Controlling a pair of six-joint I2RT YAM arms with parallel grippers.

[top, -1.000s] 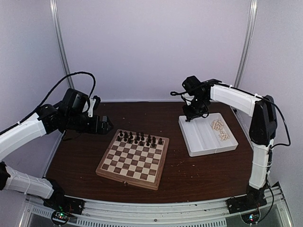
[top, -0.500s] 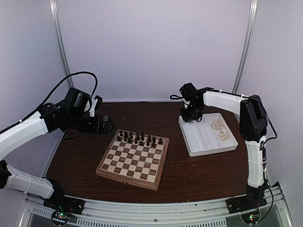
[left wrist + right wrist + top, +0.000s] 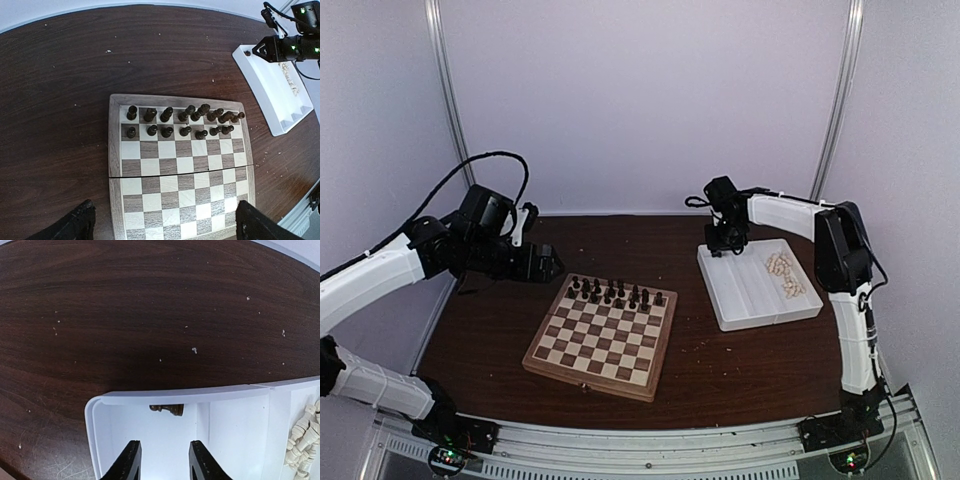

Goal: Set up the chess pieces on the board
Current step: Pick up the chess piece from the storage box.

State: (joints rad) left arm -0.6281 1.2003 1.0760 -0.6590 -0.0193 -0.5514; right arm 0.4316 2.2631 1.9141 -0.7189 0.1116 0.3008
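Observation:
The board [image 3: 603,338] lies at mid-table, and dark chess pieces [image 3: 615,293] stand in its two far rows [image 3: 182,122]. My left gripper [image 3: 542,262] hovers off the board's far left corner, wide open and empty, its fingertips [image 3: 75,225] framing the board [image 3: 180,195] from above. My right gripper [image 3: 725,246] hangs over the far left corner of the white tray [image 3: 760,305]. It is open [image 3: 165,445] with nothing between its fingers. Just ahead of them one dark piece [image 3: 167,409] lies on its side against the tray's far wall [image 3: 175,396]. Pale pieces [image 3: 782,272] are heaped in the right compartment [image 3: 302,440].
The tray has dividers between its long compartments, and one divider [image 3: 202,420] stands just right of the lying piece. Bare dark tabletop [image 3: 150,315] stretches beyond the tray. The right arm [image 3: 292,45] shows at the top right of the left wrist view.
The right arm has swung its elbow in and its gripper has shifted slightly left over the tray's far corner, jaws parting a little. The left arm has barely moved.

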